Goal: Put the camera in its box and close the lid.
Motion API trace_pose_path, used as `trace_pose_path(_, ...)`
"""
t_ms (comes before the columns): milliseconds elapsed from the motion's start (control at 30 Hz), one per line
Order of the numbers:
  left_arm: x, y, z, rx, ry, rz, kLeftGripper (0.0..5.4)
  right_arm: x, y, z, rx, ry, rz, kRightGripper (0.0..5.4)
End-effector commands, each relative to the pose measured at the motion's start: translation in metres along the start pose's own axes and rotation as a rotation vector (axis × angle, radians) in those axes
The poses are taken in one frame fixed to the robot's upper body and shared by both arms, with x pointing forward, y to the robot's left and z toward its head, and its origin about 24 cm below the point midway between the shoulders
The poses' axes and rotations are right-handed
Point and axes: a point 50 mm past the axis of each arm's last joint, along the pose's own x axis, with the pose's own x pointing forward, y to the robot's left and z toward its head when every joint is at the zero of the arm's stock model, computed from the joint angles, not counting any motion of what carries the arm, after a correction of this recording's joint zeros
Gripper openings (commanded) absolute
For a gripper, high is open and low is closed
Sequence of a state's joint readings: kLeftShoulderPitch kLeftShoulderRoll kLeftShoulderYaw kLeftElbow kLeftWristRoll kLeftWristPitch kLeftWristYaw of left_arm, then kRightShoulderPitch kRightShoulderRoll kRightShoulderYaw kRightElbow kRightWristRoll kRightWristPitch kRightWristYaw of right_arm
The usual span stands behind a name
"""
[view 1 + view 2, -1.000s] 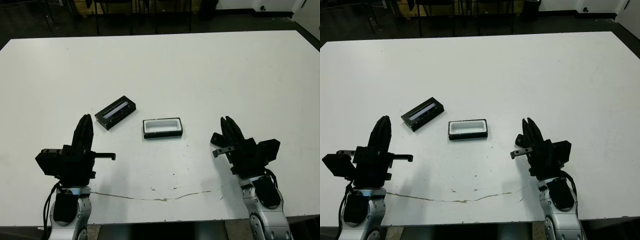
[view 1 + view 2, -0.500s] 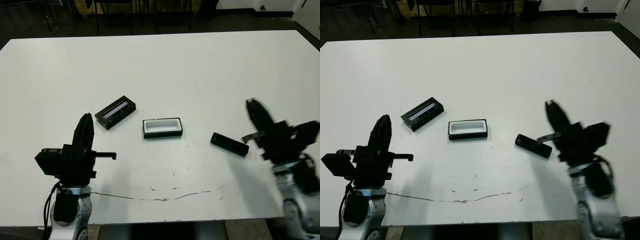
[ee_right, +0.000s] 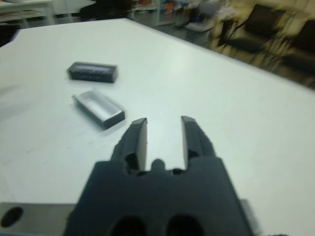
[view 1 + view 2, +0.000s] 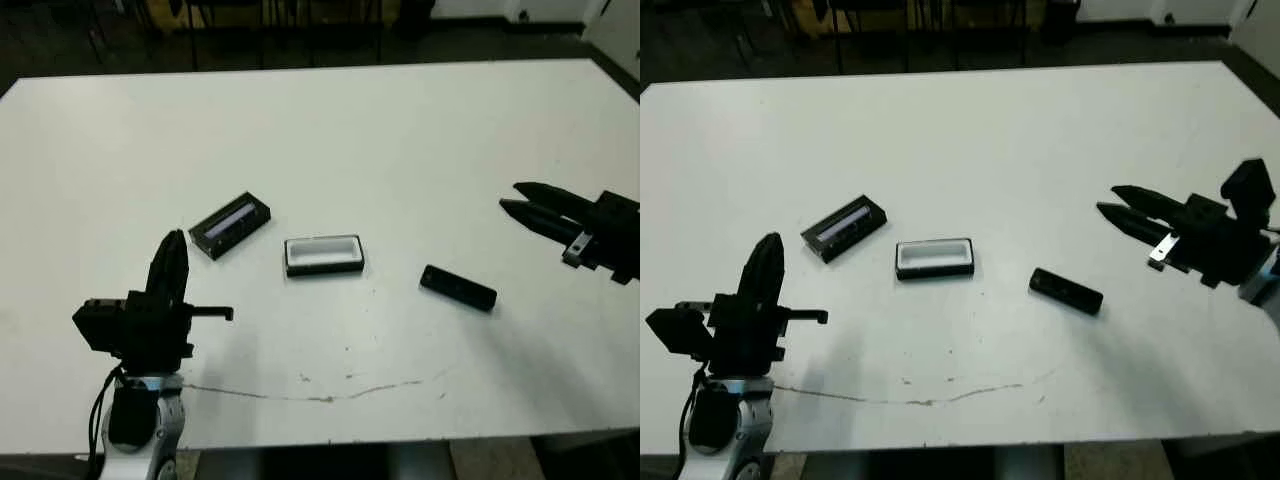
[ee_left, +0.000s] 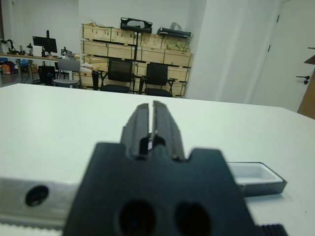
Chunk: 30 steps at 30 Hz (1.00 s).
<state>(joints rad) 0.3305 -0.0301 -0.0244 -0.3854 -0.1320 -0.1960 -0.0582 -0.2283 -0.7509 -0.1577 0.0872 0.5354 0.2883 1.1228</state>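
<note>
The camera [image 4: 458, 288], a slim black bar, lies flat on the white table to the right of the box. The box [image 4: 324, 255] sits open in the middle, its white lining bare. To its left and slightly farther back lies the lid [image 4: 231, 225], its pale strip facing up. My right gripper [image 4: 512, 197] hovers at the right edge, pointing left, open and holding nothing, well to the right of the camera. My left gripper [image 4: 172, 243] stands shut at the near left. The right wrist view shows the box [image 3: 98, 108] and lid [image 3: 92, 72]; the camera is out of that view.
A thin dark crack or line [image 4: 320, 392] runs across the table near its front edge. Beyond the far edge, the floor is dark and chairs [image 5: 135, 78] and wooden crates stand there. Bare white table surrounds all three items.
My right arm has swung from near the front middle out to the right edge, leaving the camera uncovered on the table. The left arm, box and lid have stayed put.
</note>
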Motion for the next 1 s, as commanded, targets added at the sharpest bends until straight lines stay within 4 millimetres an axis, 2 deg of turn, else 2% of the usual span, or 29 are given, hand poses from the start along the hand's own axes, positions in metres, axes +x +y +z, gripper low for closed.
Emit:
trace_pose_path(33,-0.011,0.007,-0.008,0.02,0.064,0.023,0.0,0.003,0.001,-0.009,0.021,0.025,0.079,2.02)
trace_pose_path(167,-0.011,0.009,-0.009,0.027,0.077,0.022,0.0,0.004,0.003,-0.011,0.015,0.031,0.123,2.73)
trace_pose_path(667,-0.013,0.011,-0.012,0.008,0.086,0.022,0.0,0.005,0.008,-0.027,0.027,0.005,0.107,5.39)
trace_pose_path(1000,-0.013,0.012,-0.012,0.0,0.082,0.018,0.0,0.007,0.006,-0.05,0.015,-0.023,0.138,5.39)
